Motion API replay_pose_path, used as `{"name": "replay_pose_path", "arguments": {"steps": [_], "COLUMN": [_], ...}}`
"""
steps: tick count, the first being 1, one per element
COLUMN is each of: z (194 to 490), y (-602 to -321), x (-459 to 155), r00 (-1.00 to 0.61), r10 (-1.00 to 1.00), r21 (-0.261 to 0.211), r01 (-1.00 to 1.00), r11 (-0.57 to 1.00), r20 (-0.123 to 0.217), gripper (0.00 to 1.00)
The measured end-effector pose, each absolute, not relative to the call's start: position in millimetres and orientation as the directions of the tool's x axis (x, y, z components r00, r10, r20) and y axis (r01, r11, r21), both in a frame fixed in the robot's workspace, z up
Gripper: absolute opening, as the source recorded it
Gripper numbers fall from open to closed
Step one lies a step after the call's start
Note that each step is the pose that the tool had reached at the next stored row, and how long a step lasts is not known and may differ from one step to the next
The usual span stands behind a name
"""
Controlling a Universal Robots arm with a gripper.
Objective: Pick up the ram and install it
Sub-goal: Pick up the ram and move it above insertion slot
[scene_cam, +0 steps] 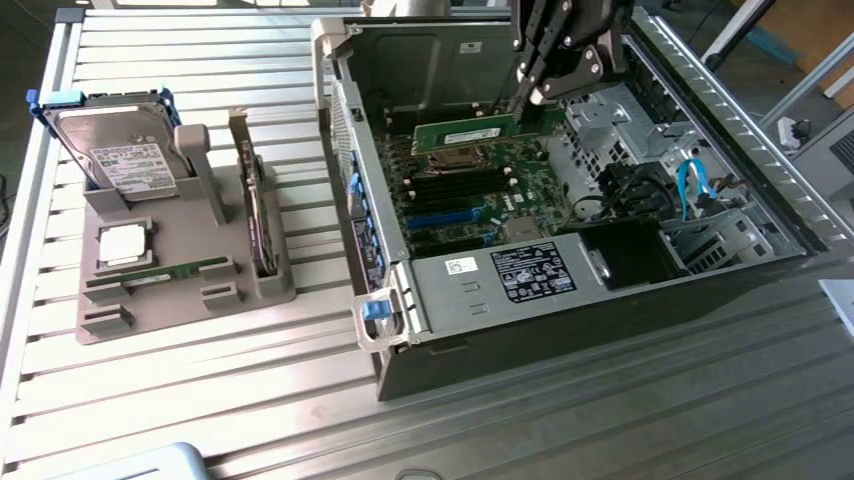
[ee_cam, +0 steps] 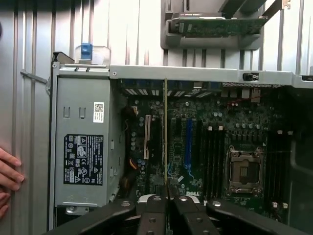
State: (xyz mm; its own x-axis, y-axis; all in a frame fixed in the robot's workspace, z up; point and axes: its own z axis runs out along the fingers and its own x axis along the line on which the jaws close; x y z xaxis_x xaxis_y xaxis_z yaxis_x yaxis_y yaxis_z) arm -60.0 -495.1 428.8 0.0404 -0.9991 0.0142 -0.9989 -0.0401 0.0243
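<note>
The ram point(scene_cam: 467, 135) was off its holder and in the air: the jaws were clenched on it between its ends, and the stick hung level just beneath them, inside the open computer case point(scene_cam: 350, 150) and clear of the motherboard point(scene_cam: 467, 200) below. The pick-up looked done and the installing step was in hand, with the stick not yet seated.

Seen along the jaws from the wrist, the stick showed only as a thin edge. The long black memory slots point(ee_cam: 212, 156) lay below and off to one side of it, next to the square metal processor socket point(ee_cam: 243, 169). By that view the stick ran parallel to the slots but was not yet over one. Seating it would call for the contact edge to sit squarely above an empty slot and go down straight, since a thin board is likely to bind if tilted.

The ram was a flat, narrow green board with small dark chips. The motherboard was dense green and studded with parts. Beside it sat the silver sheet-metal power supply point(scene_cam: 501, 275) with a black label. Outside the case, well away from the jaws, a grey moulded fixture point(scene_cam: 160, 285) stood on the ribbed metal worktop point(scene_cam: 200, 400). A person's hand point(ee_cam: 7, 174) rested near the case.
</note>
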Motion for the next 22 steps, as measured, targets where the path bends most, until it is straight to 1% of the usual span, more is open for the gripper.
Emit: {"name": "replay_pose_path", "arguments": {"steps": [8,12,22], "z": [429,429,425], "y": [-495,-495,-457], "x": [-13,-5,-5], "r00": [0.042,0.042,0.042], "r10": [-0.999,-0.999,-0.999], "r21": [0.024,0.024,0.024], "r01": [-0.999,-0.999,-0.999], "r11": [-0.042,-0.042,-0.042], "r20": [0.014,0.014,0.014], "gripper": [0.12,0.12,0.12]}}
